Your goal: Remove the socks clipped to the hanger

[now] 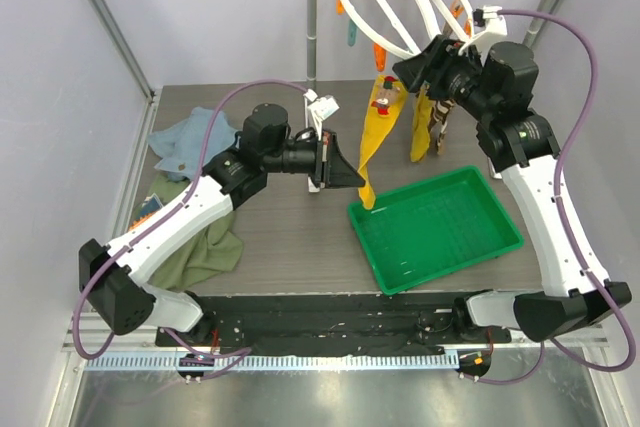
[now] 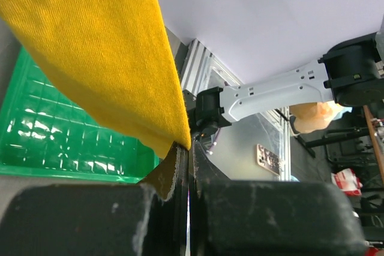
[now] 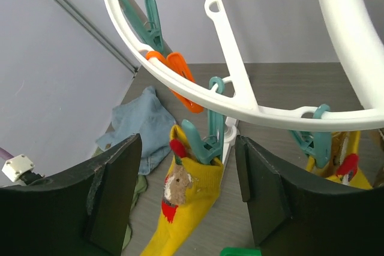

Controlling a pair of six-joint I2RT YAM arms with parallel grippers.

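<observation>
label (image 2: 268, 159) – too blurred to read | left pincer (image 2: 183, 163) – pressed together on mustard sock (image 2: 102, 46) tip | right pincer (image 3: 188, 145) spread, flanking teal clip (image 3: 199, 143) on hanger (image 3: 282, 117)

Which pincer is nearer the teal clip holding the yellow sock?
Right. The right pincer sits open facing the teal plastic clip; the left pincer grips the mustard-yellow sock's lower end.

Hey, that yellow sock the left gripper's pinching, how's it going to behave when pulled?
Likely floppy: the yellow sock hangs limp from its teal clip down to the left gripper. Probably light, since one small clip carries it. The ribbed knit looks grippy, so it may stretch before slipping.
</observation>
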